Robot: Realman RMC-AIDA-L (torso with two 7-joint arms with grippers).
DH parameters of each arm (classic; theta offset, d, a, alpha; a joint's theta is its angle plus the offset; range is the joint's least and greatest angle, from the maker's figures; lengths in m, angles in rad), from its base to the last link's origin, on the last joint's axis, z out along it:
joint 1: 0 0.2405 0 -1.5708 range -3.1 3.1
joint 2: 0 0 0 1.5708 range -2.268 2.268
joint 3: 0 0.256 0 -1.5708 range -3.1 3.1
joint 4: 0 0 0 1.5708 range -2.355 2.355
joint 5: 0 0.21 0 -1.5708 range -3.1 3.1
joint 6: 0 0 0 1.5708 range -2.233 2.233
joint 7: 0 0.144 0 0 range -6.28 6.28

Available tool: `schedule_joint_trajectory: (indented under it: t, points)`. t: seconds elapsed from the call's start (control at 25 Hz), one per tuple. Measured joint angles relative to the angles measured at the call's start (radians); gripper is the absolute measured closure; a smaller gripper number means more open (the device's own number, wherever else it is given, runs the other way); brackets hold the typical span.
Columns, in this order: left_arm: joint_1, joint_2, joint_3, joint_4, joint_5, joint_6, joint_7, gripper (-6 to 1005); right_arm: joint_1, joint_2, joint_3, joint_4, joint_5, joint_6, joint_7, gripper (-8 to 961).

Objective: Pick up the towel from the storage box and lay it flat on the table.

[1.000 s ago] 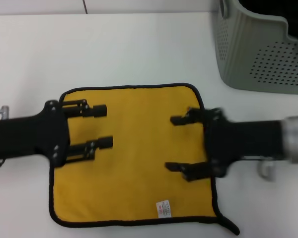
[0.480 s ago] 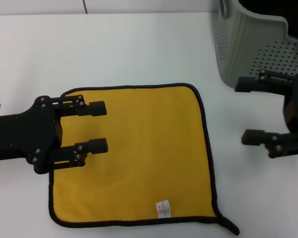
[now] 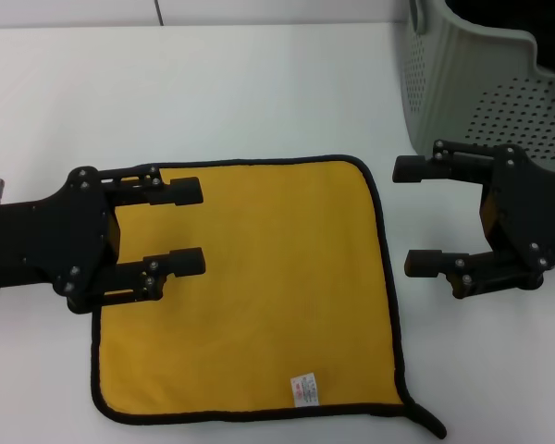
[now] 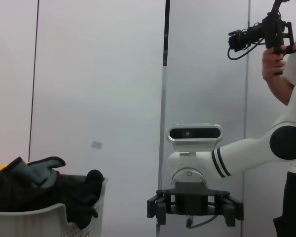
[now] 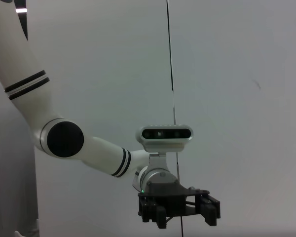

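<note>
Nearest me, the towel (image 3: 250, 287) lies spread flat on the table (image 3: 259, 83), its white label (image 3: 304, 389) face up near the front edge and the black corner loop (image 3: 425, 421) trailing off the front right corner onto bare tabletop. I see no folds or bunching, so I judge the laying-out step done and the release too. My left gripper (image 3: 190, 227) sits over the towel's left part with its fingers spread apart and nothing between them; the fingertips hang well above the cloth. My right gripper (image 3: 412, 217) is off the towel, just beside its right edge, fingers likewise apart and empty, between the cloth and the storage box (image 3: 481, 92). That box stands at the far right of the table, well clear of the towel; the left wrist view shows dark garments (image 4: 44, 185) piled inside it. For the next move I would pull the left gripper back, high enough that a fingertip cannot drag the cloth and wrinkle it, then park both arms away from the towel.
</note>
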Motion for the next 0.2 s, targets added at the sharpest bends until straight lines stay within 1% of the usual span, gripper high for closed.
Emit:
schedule_joint_trajectory:
  t: [0.2]
  points:
    - [0.001, 0.001, -0.001, -0.002, 0.001, -0.003, -0.004, 383, 0.000, -0.004, 0.001, -0.004, -0.001, -0.002, 0.004, 96]
